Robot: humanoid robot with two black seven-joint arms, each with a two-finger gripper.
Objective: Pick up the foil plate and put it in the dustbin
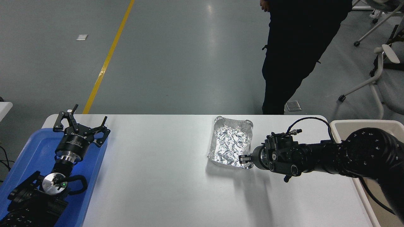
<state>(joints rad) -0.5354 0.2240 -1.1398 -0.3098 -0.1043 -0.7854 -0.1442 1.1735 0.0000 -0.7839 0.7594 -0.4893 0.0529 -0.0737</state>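
The foil plate (232, 143), a shiny crinkled silver tray, sits right of the table's middle, its long side pointing away from me. My right gripper (243, 158) comes in from the right and is shut on the plate's near right corner rim. The plate looks slightly raised, with a shadow under its near edge. The cream dustbin (363, 122) stands past the table's right edge, partly hidden by my right arm. My left gripper (80, 124) is parked open at the lower left.
A blue tray (34, 148) lies under the left arm at the table's left end. A person in dark clothes (296, 56) stands at the far side, right of centre. An office chair (382, 72) stands at the far right.
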